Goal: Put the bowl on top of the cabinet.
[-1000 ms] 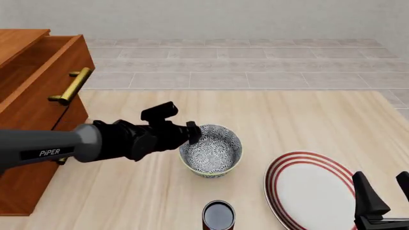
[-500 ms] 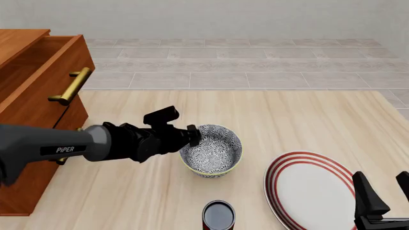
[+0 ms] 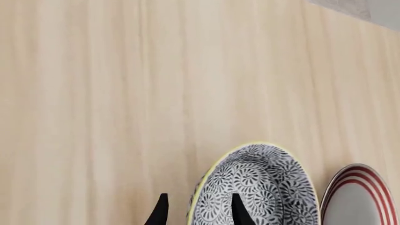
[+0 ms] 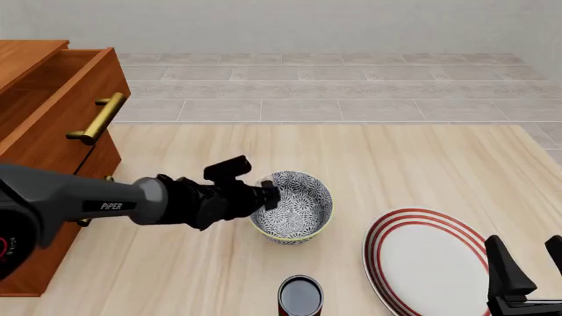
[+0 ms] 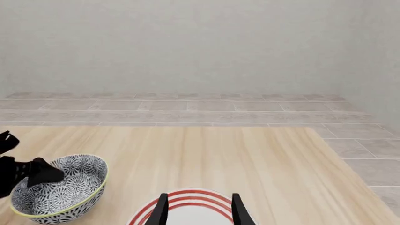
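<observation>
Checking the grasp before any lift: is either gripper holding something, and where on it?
The left gripper straddles the bowl at its rim, one finger inside, one outside; a firm clamp cannot be confirmed. The right gripper holds nothing.

Cabinet cut by left edge; can and plate cut below.

On the counter: cabinet at the left edge, bowl near the middle, plate to its right and nearer the camera, can in front of the bowl and left of the plate. At the bowl's left rim, coming in from the cabinet side, the left tool, one finger inside the rim and one outside. Over the plate's near right edge, well apart from the bowl, the right tool.
</observation>
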`<state>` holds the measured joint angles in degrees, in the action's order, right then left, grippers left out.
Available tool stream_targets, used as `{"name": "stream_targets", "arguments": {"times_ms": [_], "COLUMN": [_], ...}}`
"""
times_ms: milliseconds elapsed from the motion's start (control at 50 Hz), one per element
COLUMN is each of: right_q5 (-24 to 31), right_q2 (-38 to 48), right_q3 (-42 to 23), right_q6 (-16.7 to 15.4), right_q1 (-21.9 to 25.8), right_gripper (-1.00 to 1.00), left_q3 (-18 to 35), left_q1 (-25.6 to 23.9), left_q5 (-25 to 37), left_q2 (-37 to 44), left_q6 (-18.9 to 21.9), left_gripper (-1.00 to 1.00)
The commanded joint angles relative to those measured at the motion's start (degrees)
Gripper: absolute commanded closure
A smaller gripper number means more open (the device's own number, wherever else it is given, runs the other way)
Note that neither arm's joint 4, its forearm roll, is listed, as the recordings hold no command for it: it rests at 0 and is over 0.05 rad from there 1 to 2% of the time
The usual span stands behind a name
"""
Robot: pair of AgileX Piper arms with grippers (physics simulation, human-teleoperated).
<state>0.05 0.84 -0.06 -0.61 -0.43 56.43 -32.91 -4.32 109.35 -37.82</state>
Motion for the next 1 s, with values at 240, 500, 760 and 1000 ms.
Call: {"name": "stream_targets", "arguments": {"times_ms": [240, 500, 760, 1000], "right_q5": [-0.19, -0.09, -0.04, 0.0], "right_q2": [0.15, 0.14, 0.05, 0.03], "right_q3": [0.02, 0.02, 0.02, 0.03], "right_q6": [-0.13, -0.25, -0.21, -0.25], "right_q1": [0.03, 0.14, 0.11, 0.23], "right_gripper": [-1.0, -1.0, -1.0, -1.0], "left_q3": [-1.04, -2.46, -1.75, 0.64], "left_q1": [-0.06, -0.19, 0.1, 2.13], "left_q5": [-1.38, -1.32, 3.35, 9.41], "left_q2": [-2.53, -5.06, -9.63, -12.77], "left_q6": [4.79, 4.62, 3.64, 1.37], "left_gripper": [1.0, 1.0, 1.0, 1.0]}}
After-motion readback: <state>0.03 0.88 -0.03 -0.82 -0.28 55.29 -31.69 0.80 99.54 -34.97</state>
